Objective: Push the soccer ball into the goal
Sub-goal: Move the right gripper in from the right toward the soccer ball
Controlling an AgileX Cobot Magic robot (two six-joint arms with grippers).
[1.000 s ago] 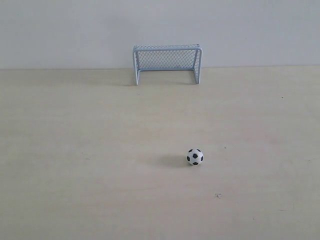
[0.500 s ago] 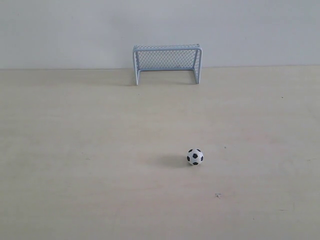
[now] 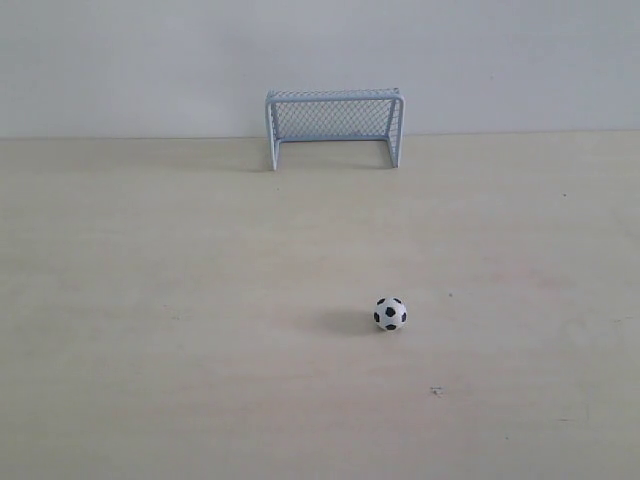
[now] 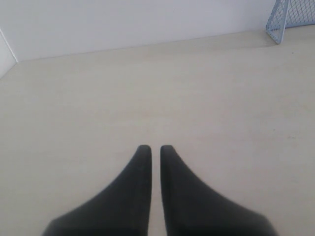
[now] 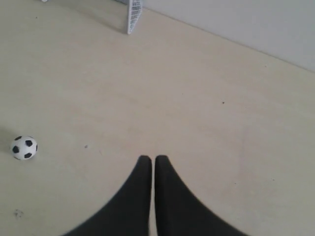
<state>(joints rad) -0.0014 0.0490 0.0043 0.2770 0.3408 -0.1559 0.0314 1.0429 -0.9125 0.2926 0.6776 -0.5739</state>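
A tiny black-and-white soccer ball (image 3: pixel 390 314) rests on the pale tabletop, right of centre in the exterior view, well in front of the goal (image 3: pixel 334 127). The pale blue mesh goal stands against the back wall, its mouth facing the ball. Neither arm shows in the exterior view. In the right wrist view, my right gripper (image 5: pixel 149 158) is shut and empty above bare table, with the soccer ball (image 5: pixel 24 147) far off to one side and a goal post (image 5: pixel 134 15) at the frame's edge. My left gripper (image 4: pixel 152 148) is shut with nothing in it; a goal corner (image 4: pixel 290 17) shows far away.
The pale wooden table (image 3: pixel 200 300) runs back to a white wall (image 3: pixel 500 60). A few small dark specks (image 3: pixel 436 390) mark the surface near the ball.
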